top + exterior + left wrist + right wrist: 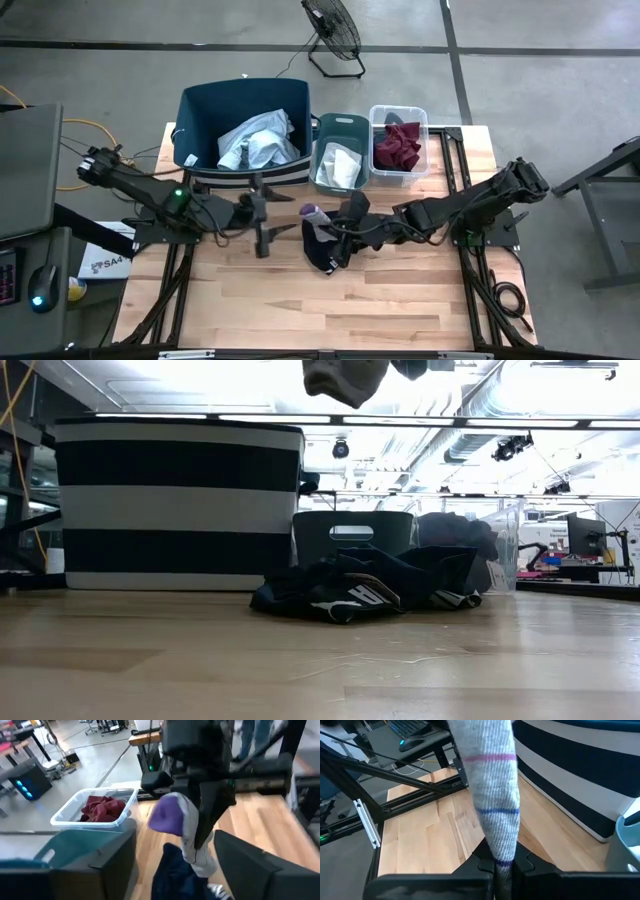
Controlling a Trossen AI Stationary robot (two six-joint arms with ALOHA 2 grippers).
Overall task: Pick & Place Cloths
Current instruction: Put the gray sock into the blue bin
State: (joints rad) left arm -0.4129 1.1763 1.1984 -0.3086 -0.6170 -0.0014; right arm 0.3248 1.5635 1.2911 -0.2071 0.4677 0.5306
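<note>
A grey sock with a purple toe (pixel 311 213) and pink and blue stripes (pixel 495 795) is lifted off the table, shut in my right gripper (pixel 328 232) over the table's middle. In the low view the sock (pixel 345 380) hangs at the top edge. Below it a navy cloth (pixel 322 258) lies crumpled on the wood (pixel 365 592). My left gripper (pixel 262 216) is open, level, just left of the sock, and touches nothing. A pale shirt (pixel 250 142) lies in the striped bin, a white cloth (pixel 340 165) in the teal bin, and a maroon cloth (pixel 398 146) in the clear bin. My right gripper pinches the grey sock between its two fingers at the sock's grey striped part (pixel 502 857), behind the purple toe (pixel 167 815). The fingers (pixel 210 815) slant down from the table's right side. The sock is lifted clear of the table, with its free grey end (pixel 200 862) hanging below.
The large navy and white striped bin (pixel 200 110), the teal bin (pixel 325 125) and the clear bin (pixel 420 115) stand in a row along the table's far edge. Bare wood (pixel 300 310) fills the near half. A fan (pixel 333 30) stands on the floor beyond.
</note>
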